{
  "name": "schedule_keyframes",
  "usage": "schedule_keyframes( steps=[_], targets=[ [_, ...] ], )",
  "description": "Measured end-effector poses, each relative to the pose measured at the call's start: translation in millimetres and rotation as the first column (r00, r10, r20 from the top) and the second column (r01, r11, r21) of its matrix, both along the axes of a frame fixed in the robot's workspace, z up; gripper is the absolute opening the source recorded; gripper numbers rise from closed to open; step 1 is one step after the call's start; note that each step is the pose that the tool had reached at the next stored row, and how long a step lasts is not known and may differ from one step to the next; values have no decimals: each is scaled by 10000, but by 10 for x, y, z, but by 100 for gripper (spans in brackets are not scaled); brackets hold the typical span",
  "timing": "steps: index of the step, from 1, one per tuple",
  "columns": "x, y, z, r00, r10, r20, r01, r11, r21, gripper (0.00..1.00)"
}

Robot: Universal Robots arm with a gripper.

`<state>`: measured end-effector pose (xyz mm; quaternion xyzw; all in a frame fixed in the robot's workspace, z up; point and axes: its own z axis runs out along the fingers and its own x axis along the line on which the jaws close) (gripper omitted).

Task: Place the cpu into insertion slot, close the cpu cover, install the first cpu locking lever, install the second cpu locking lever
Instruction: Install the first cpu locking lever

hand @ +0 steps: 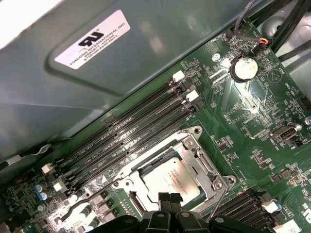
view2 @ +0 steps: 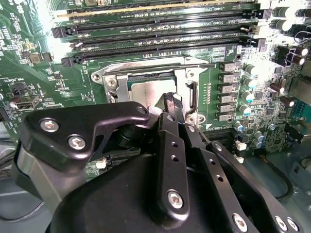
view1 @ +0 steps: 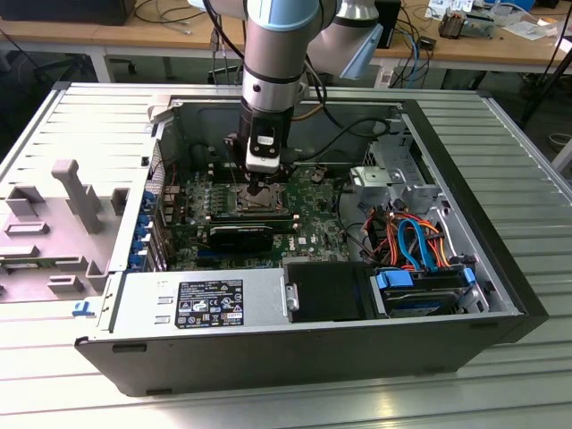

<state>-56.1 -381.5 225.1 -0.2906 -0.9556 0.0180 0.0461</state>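
Your cpu (hand: 167,178) — square, silver-grey top — lies framed by the cpu cover (hand: 194,155). Gripper (hand: 169,199) tips pressed together, nothing held. White label (hand: 92,40) w/ black print.

In the exterior view the room light is bright and even, and the case (view1: 313,353) is shadowed inside under the arm. In the second wrist view strong glare whitens one corner of the board (view2: 41,29), while the black tool (view2: 173,103) is dark. In the first wrist view the cpu (hand: 170,182) shines pale.
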Motion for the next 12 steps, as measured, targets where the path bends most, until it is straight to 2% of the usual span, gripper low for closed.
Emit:
schedule_keyframes(
  steps=[12],
  targets=[
    [0,0,0,9996,288,0,-288,9996,14,11]
  ],
)
